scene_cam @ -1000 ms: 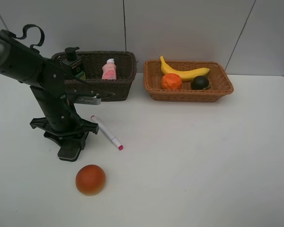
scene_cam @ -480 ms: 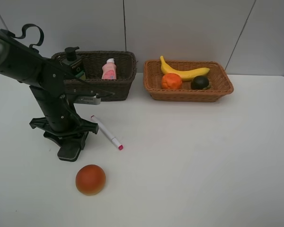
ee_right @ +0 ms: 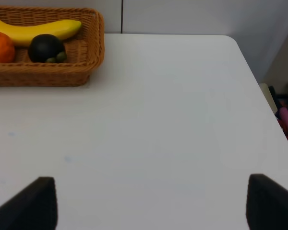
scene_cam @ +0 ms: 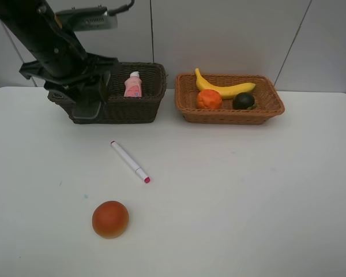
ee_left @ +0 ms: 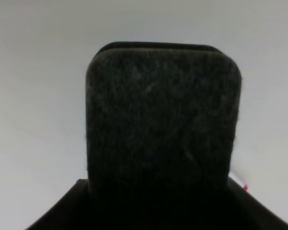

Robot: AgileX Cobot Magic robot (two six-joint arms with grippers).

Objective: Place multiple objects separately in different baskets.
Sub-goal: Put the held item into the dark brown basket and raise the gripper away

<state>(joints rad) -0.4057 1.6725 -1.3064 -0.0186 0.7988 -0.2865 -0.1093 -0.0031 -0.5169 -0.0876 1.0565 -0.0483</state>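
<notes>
left gripper (scene_cam: pixel 87 99): is squeezing the black eraser (ee_left: pixel 163 120), hanging at 9 o'clock of the dark basket (scene_cam: pixel 135 108).
right gripper (ee_right: pixel 151 203): is gaping wide, holding nothing.

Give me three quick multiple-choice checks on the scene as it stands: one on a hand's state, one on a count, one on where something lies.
1. The left hand is:
A. open and empty
B. shut on the black eraser
C. out of view

2. Fruits in the light basket:
A. one
B. five
C. three

3. The white marker lies:
A. on the table
B. in the light basket
C. in the left hand

Answers:
1 B: the left wrist view shows the eraser seated in the hand and filling the frame.
2 C: the banana, the tangerine and the dark green fruit are all it holds.
3 A: it rests flat on the white surface, apart from the basket.
</notes>
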